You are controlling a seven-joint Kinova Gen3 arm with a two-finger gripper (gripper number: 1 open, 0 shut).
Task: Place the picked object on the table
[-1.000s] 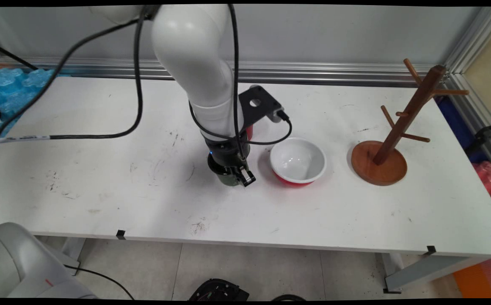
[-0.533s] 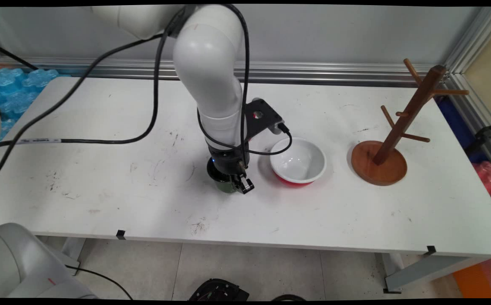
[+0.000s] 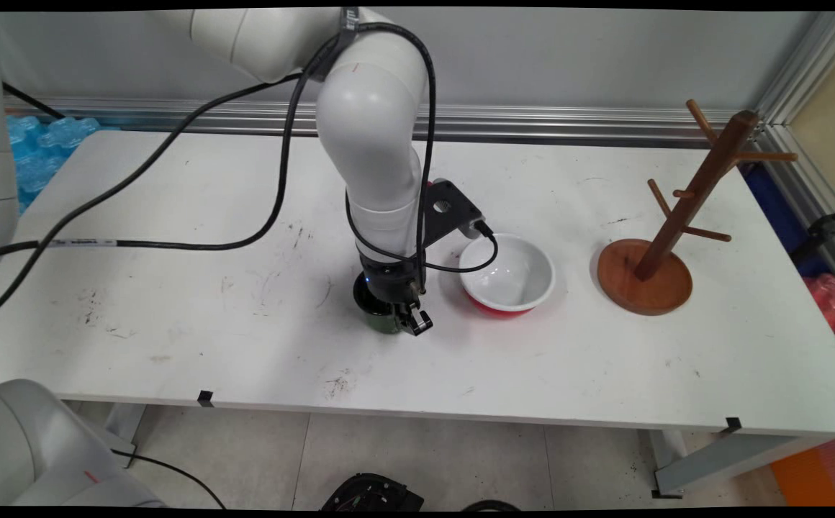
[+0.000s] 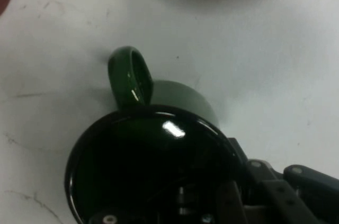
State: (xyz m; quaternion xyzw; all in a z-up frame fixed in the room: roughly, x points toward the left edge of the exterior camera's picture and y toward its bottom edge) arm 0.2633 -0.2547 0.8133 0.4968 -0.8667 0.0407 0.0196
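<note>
- You have a glossy dark green mug [image 4: 143, 166] under the hand, round-mouthed, with a thick loop handle [image 4: 130, 75] standing out from its side; its inside looks near black and throws a small glint.
- The mug stands upright on the white table [image 3: 173, 338], whose matte top is scuffed and smudged with grey marks.
- Your gripper [image 3: 407, 316] comes straight down at the mug's rim. One black finger [image 4: 233, 203] reaches down inside the mouth by the wall, and linkage lies outside the rim on that same side, so the wall sits between the fingers.
- Whether the fingers press on the wall or stand clear of it, you cannot tell from either view.
- Just beside the mug, on the side away from the arm's cables, stands a smooth round bowl [image 3: 507, 275], white inside and red outside.
- Well apart, further along, is a brown wooden mug tree [image 3: 669, 216]: a round flat base, a leaning post, short pegs.
</note>
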